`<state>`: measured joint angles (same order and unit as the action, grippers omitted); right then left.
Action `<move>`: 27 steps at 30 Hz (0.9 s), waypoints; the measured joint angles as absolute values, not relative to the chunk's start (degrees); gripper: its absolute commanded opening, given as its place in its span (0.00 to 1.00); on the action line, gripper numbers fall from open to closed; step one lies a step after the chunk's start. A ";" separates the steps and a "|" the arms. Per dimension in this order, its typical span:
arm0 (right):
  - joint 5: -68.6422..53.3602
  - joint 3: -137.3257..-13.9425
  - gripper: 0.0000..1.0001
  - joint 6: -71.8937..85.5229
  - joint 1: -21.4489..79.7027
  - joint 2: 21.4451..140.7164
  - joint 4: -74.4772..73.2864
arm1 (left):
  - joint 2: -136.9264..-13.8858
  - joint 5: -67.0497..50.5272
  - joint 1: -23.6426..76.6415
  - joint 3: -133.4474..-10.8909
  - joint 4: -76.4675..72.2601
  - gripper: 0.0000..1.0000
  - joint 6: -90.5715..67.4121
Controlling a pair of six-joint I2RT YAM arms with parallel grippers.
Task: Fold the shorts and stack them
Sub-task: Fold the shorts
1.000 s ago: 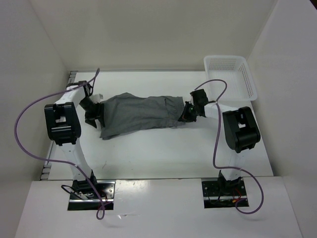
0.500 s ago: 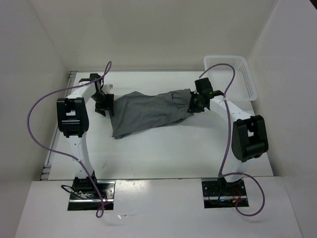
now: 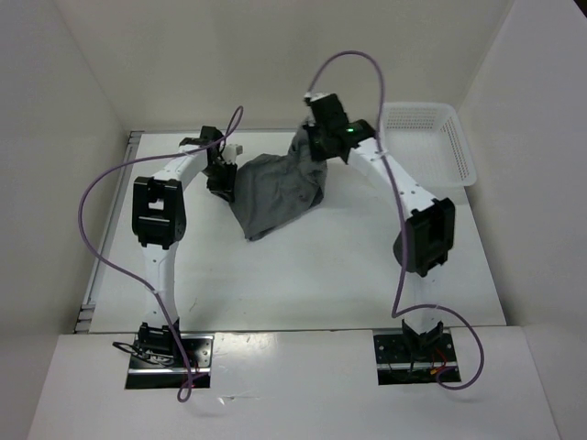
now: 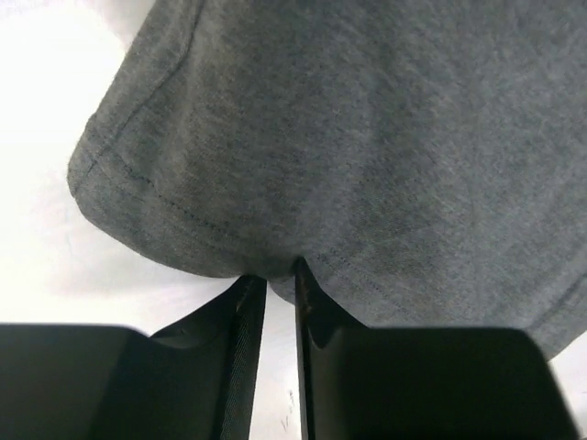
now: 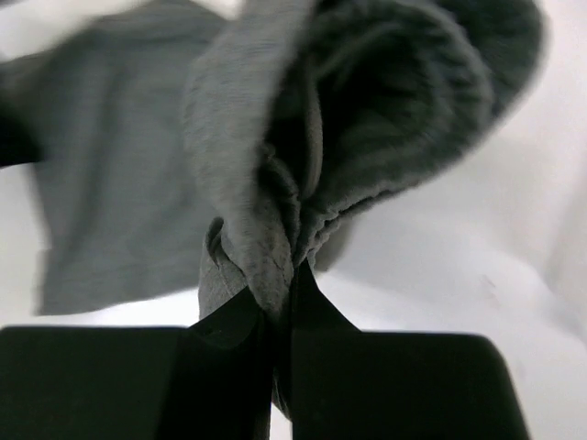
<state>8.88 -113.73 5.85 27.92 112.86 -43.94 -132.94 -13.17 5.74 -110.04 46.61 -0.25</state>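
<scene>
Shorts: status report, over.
Right gripper shut on shorts, one end raised. Left gripper jaws narrow at hem, grip unclear. Basket far right, not in the way.

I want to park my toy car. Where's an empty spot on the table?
The wide bare table between the shorts and the arm bases is free. The back is crowded: the shorts, the left tool and the right tool bunch together there, beside the basket.

Table (image 3: 303, 275) bears basket (image 3: 463, 158) (white mesh).

Matt, soft grey cloth shorts (image 3: 275, 188)
</scene>
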 measured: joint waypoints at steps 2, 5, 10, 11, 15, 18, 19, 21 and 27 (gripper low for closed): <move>8.38 -118.76 0.00 4.36 33.47 117.43 -43.79 | -134.08 -13.98 5.72 -111.87 46.68 0.21 -0.30; 5.54 -121.34 0.00 3.05 39.13 122.74 -44.21 | -135.85 -15.16 5.63 -114.67 46.70 0.17 -0.36; -1.52 -126.17 0.00 2.00 44.05 133.10 -45.25 | -138.69 -15.79 5.39 -119.59 46.22 0.17 -0.34; -2.37 -126.72 0.00 1.98 44.21 134.19 -45.23 | -138.85 -15.81 5.37 -119.85 46.09 0.17 -0.34; -6.31 -128.40 0.31 2.76 44.21 136.90 -45.04 | -139.00 -16.03 4.78 -120.01 45.95 0.30 -0.30; -10.33 -129.54 0.42 4.03 43.79 136.92 -44.53 | -139.00 -16.49 4.05 -120.29 45.58 0.42 -0.23; -11.99 -130.13 0.49 4.62 43.72 136.92 -44.23 | -139.00 -16.51 3.73 -120.40 45.41 0.46 -0.27; -15.31 -131.37 0.54 5.43 43.72 136.92 -43.68 | -139.00 -16.49 2.87 -120.62 45.08 0.56 -0.14; -23.77 -134.37 0.61 7.49 43.35 136.00 -41.12 | -139.11 -15.25 -0.62 -122.65 45.30 0.62 -0.21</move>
<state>-23.77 -134.37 7.49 43.35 136.00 -41.12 -139.11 -15.25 -0.62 -122.65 45.30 -0.21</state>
